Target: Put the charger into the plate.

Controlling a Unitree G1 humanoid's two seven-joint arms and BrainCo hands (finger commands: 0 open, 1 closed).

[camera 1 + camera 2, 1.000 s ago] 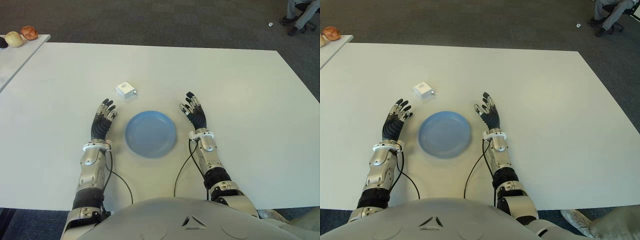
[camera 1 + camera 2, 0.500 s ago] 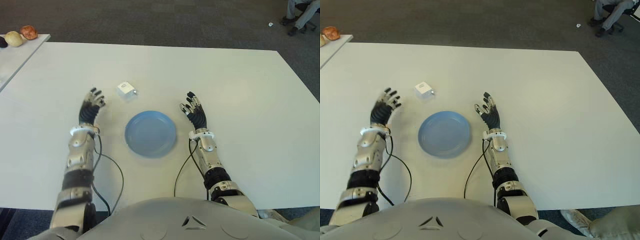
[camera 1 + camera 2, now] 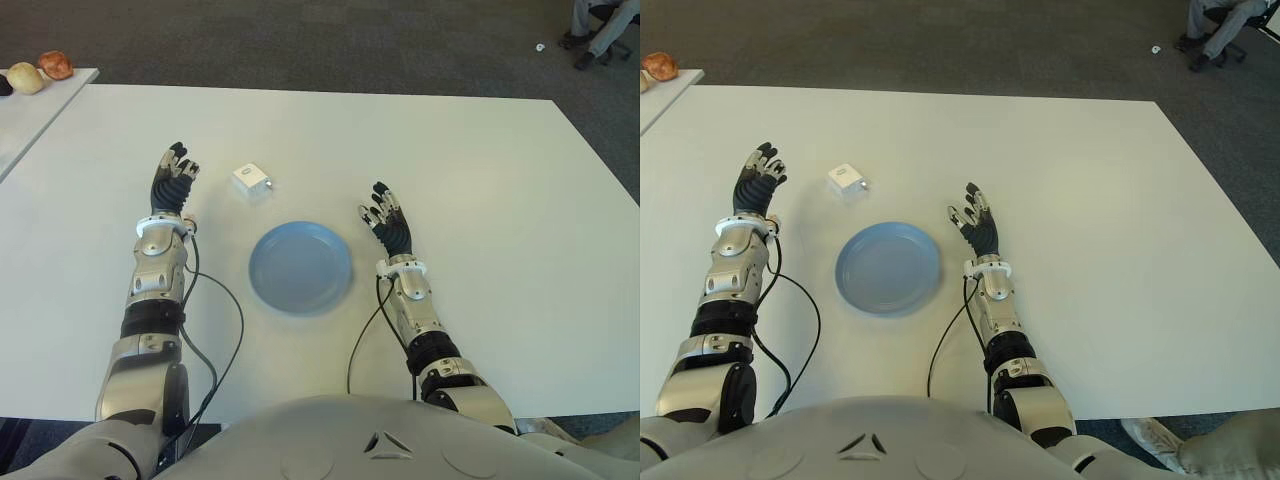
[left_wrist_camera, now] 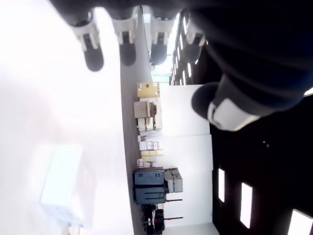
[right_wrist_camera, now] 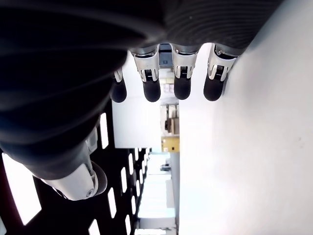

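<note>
A small white charger (image 3: 251,180) lies on the white table (image 3: 480,180), just beyond the blue plate (image 3: 301,267) and a little to its left. My left hand (image 3: 172,178) is raised over the table to the left of the charger, level with it, fingers spread and holding nothing. In the left wrist view the charger (image 4: 63,188) shows as a pale block beyond the fingertips (image 4: 94,58). My right hand (image 3: 388,220) shows to the right of the plate, fingers straight and empty.
A second white table (image 3: 30,115) at the far left carries round fruit-like items (image 3: 42,72). A seated person's legs (image 3: 600,30) show on the dark carpet at the far right. Black cables (image 3: 215,320) trail from both forearms.
My left hand has travelled forward and to the left, from beside the plate to a spot level with the charger. The right hand, plate and charger have stayed put.
</note>
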